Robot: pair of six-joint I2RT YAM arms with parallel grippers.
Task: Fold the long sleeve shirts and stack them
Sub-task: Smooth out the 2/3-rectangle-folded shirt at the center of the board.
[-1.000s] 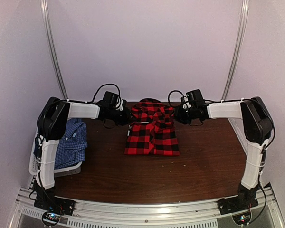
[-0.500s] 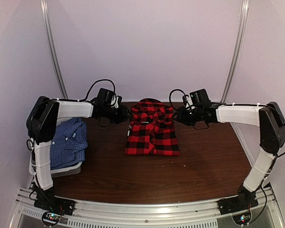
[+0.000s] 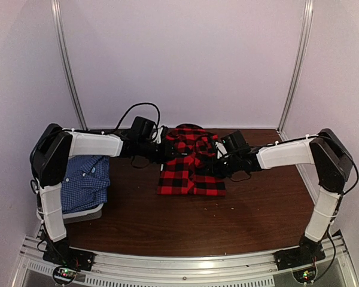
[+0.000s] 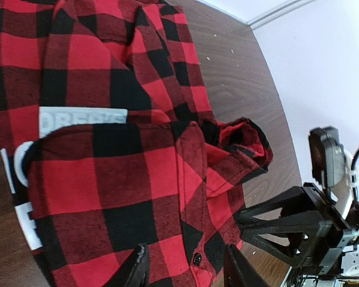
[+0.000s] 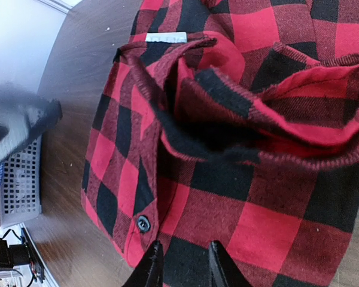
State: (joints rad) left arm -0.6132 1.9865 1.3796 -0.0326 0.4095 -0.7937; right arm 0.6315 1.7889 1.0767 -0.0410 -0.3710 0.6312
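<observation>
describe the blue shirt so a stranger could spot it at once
Start at the brown table and go to its left edge, where a pale basket sits. The blue shirt is heaped in it, finely checked, unlike the bold red-and-black plaid shirt spread mid-table.

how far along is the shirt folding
Done: the red plaid shirt lies mid-table with only its sleeves folded in. In hand: the left gripper and right gripper, both open, are at its sides, near a bunched fold. Left: the blue check shirt sits crumpled in the basket, unfolded and unstacked.
</observation>
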